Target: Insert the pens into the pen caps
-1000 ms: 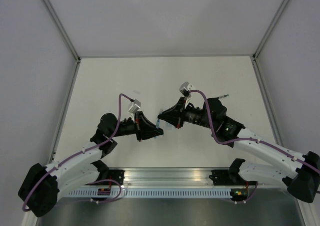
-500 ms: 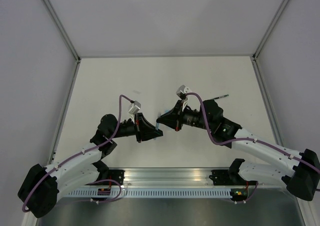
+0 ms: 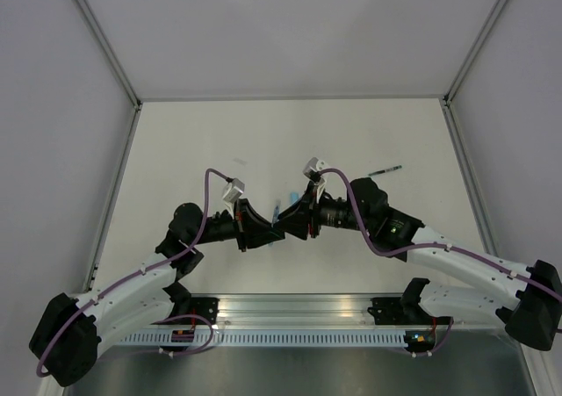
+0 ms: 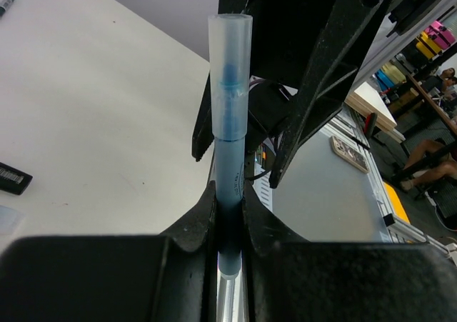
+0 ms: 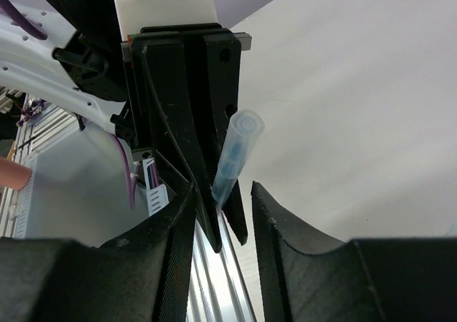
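My left gripper point(image 4: 230, 193) is shut on the light blue marker point(image 4: 228, 168) and holds it above the table. A translucent light blue cap point(image 4: 230, 58) sits over the marker's tip. My right gripper point(image 5: 223, 190) is open, with its jaws on either side of the capped marker point(image 5: 239, 140) and not touching it. In the top view the two grippers meet at mid-table point(image 3: 281, 225). The thin dark green pen point(image 3: 384, 169) lies at the back right. A black marker end point(image 4: 11, 179) shows at the left edge of the left wrist view.
A small pale thing point(image 3: 239, 161) lies on the table behind the left arm. A pale translucent piece point(image 4: 3, 218) lies next to the black marker. The aluminium rail point(image 3: 299, 313) runs along the near edge. Walls enclose the table on three sides.
My right gripper has moved left and nearer, closing the gap until it overlaps my left gripper. The left arm has shifted only slightly.
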